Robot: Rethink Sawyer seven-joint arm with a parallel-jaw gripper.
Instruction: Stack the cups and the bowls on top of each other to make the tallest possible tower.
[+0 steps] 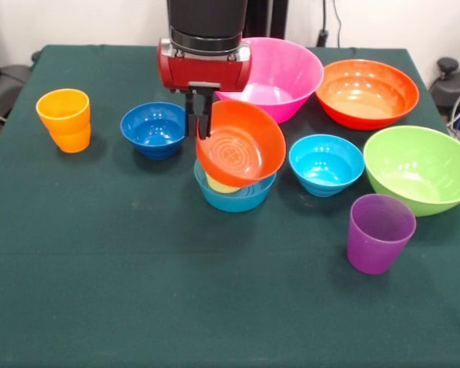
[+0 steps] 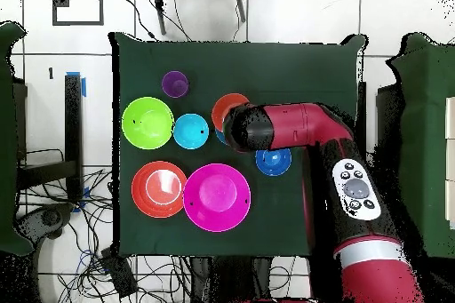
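No legible writing on bowls, cups or claw.

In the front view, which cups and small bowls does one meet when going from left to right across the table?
Orange cup → dark blue small bowl → orange-red small bowl, held tilted by the gripper over the mid-blue small bowl → cyan small bowl → purple cup.

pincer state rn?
Pincer: closed on the rim of the small orange-red bowl, held tilted above the mid-blue bowl with the yellow cup in it.
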